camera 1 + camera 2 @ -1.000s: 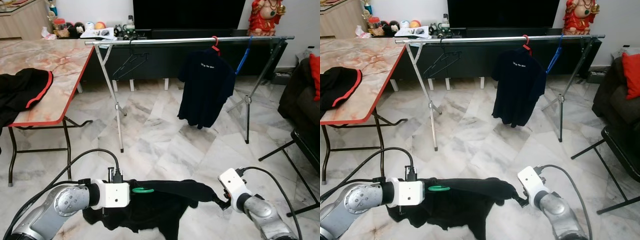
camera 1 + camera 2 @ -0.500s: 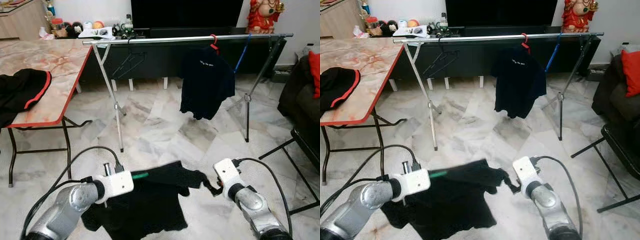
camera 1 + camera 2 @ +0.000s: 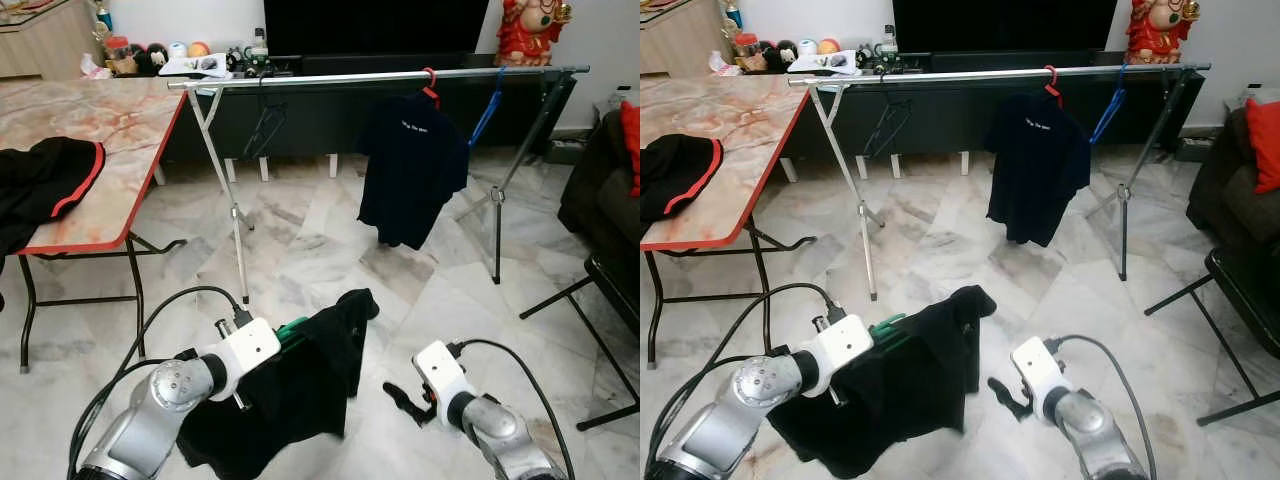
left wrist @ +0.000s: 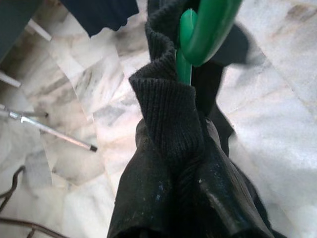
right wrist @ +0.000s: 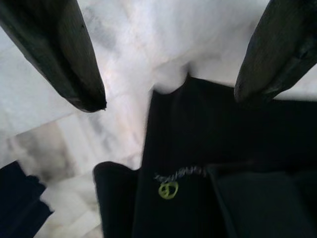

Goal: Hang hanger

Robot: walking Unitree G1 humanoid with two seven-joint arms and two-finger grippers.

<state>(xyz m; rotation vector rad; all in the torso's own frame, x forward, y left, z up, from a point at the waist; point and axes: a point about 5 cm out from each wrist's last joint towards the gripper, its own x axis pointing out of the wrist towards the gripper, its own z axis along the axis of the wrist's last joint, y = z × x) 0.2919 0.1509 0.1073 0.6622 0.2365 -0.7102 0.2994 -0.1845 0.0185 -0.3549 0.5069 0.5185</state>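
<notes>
Tabletop [image 3: 120,120] at far left carries a spare black garment. Left gripper [image 3: 285,335], near, is clamped on the ribbed cloth beside the green hanger [image 3: 292,330], so the black shirt [image 3: 300,385] hangs free for carrying. Right gripper [image 3: 400,400] spreads wide, empty. Rail [image 3: 380,78] stands far, awaiting the hanger.

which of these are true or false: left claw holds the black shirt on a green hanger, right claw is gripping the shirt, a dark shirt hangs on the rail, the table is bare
1. The left claw holds the black shirt on a green hanger. True.
2. The right claw grips that shirt. False: its fingers are open, apart from the shirt.
3. A dark shirt hangs on the rail. True.
4. The table is bare. False: a black garment with red trim lies on it.
</notes>
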